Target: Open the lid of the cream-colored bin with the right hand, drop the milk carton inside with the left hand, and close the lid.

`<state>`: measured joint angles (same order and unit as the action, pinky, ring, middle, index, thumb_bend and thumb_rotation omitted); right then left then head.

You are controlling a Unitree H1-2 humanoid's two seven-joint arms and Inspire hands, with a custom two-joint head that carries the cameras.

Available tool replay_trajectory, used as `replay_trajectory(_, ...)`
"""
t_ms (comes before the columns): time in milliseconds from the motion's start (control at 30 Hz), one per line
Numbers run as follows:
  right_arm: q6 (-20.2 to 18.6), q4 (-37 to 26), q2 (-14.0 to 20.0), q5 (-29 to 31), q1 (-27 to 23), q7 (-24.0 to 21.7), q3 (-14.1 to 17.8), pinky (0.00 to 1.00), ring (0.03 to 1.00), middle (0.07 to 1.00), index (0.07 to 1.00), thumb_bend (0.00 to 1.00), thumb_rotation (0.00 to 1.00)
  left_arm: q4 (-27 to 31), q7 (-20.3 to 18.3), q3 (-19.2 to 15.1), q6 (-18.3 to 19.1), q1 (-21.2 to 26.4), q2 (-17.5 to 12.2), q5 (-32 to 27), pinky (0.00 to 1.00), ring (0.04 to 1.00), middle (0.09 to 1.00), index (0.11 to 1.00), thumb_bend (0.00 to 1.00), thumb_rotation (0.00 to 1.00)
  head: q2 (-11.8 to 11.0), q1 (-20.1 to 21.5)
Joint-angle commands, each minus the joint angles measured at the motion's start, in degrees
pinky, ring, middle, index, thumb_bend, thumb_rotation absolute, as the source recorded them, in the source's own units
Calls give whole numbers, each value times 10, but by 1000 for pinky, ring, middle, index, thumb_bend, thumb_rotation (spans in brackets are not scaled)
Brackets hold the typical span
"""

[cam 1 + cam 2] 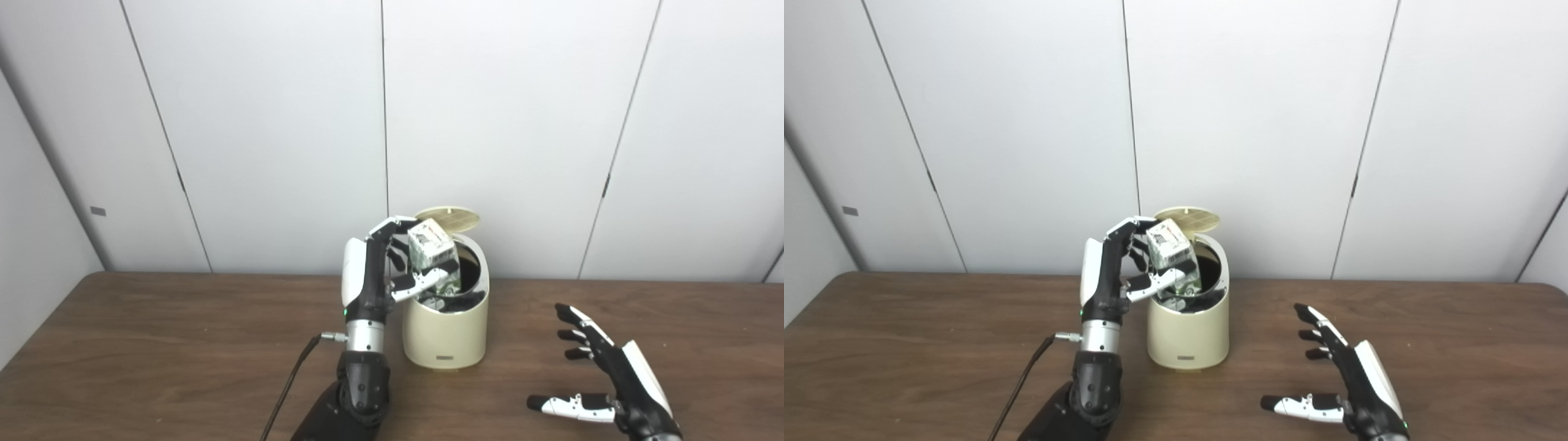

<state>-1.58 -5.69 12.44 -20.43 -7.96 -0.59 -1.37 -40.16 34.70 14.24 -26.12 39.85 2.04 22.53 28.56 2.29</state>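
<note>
Nearest the camera, to the right of the cream-colored bin (445, 327) and well apart from it, the right robot hand (603, 376) hovers low over the brown wooden surface (153, 343), palm turned inward, its fingers spread and its thumb stretched toward the left, holding nothing. To the left of the bin, the left arm rises almost upright from the bottom edge, with a thin black cable (288, 386) trailing from a plug at its wrist down over the surface. Just beside the bin's left wall and above its rim, the left robot hand (392, 266) grips the milk carton (433, 254), fingers wrapped over the carton's top and thumb pressed against its lower front. The carton is tilted, its top leaning away toward the wall, and it sits over the bin's open mouth, with its lower part at or just inside the rim. The bin stands on the surface with its dark interior showing. Behind the carton, the bin's round lid (450, 218) is raised at the back edge of the bin. Behind the bin, pale wall panels (275, 122) run along the far side of the surface.
</note>
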Motion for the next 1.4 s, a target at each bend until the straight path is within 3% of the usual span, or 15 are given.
replay_trajectory(0,15,-19,3,0,-19,8,2,702,812,887,888,796,160,6,-19,3,-2,9,8,12,426,534,599,665,880,165,2,-1)
replay_trajectory(733,11,-26,6,5,-22,-1,-2,700,804,887,884,786,105,45,-31,-18,0,-16,4,22,396,510,591,644,845,134,3,-12)
replay_trajectory(900,5,-30,6,3,-21,-4,-3,703,809,891,887,779,107,74,-43,-27,-6,-27,4,5,352,465,564,616,813,91,2,-14)
replay_trajectory(1033,8,-27,7,-1,-22,-2,-3,693,804,887,887,780,99,136,-114,-36,7,-45,-7,-41,321,458,561,611,742,80,1,-16)
replay_trajectory(1167,13,-21,8,3,-24,-1,-1,698,804,886,886,785,88,213,-236,-49,54,-55,-33,-148,461,584,654,683,718,108,0,-17)
replay_trajectory(1367,13,-21,12,13,-23,-7,1,713,813,896,888,775,87,267,-340,-73,83,-57,-66,-232,606,694,730,747,744,127,0,-21)
